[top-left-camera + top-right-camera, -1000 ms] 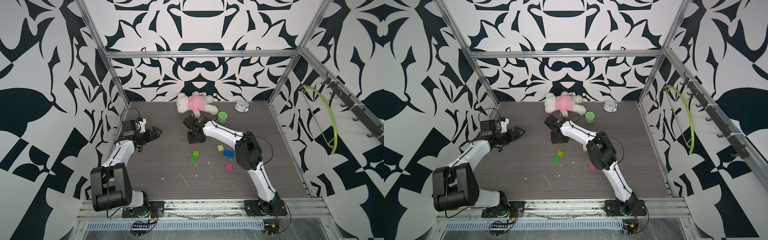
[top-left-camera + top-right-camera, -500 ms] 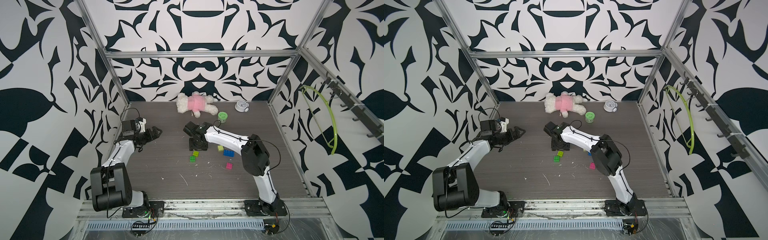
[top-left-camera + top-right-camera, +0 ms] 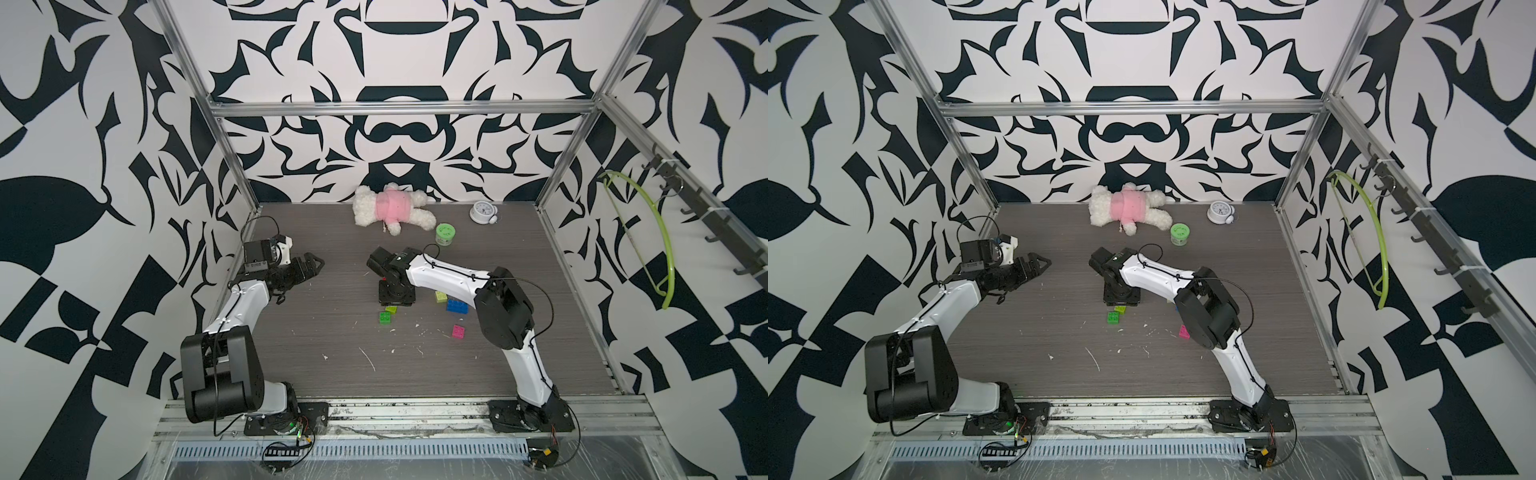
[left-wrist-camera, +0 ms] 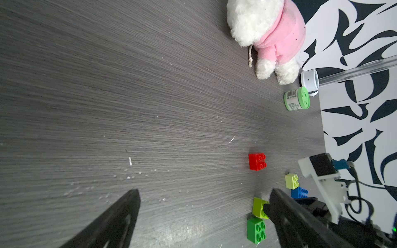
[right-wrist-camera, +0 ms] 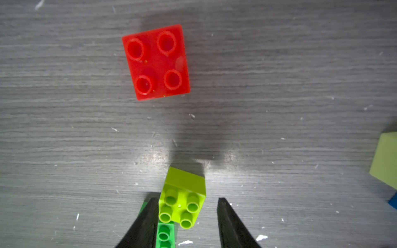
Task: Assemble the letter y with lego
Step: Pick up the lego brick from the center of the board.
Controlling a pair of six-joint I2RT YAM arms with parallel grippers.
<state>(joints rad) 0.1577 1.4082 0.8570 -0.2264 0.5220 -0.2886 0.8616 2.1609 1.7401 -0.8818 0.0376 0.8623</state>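
Right pincer [image 5: 187, 200] points down at the table [image 3: 332, 357] with its jaws partway spread and a lime brick [image 5: 182, 204] between them. One fingertip [image 5: 150, 214] looks pressed against the brick's side, but there's a clear gap on the other side. So it's straddling the brick, not pinching it.

The lime brick sits studs up on the table. A green brick [image 3: 385, 317] is right by it on the side nearer the arm bases; can't tell if they actually touch. The red brick [image 5: 156, 62] lies flat with its studs up, a bit apart from the lime one. In both top views the pincer's body hides it.

A second lime brick [image 3: 441, 296] and a blue brick [image 3: 457, 306] sit just beside each other under the right forearm. The pink brick [image 3: 458, 332] is by itself, closer to the front edge. All the bricks are loose and nothing is stacked, so the y isn't built.

Left pincer [image 3: 309, 266] hangs over the left side of the table, jaws spread wide and holding nothing, well apart from the bricks.

At the back wall there's a plush [image 3: 390, 208], a green jar [image 3: 445, 235] and a small clock [image 3: 482, 212].
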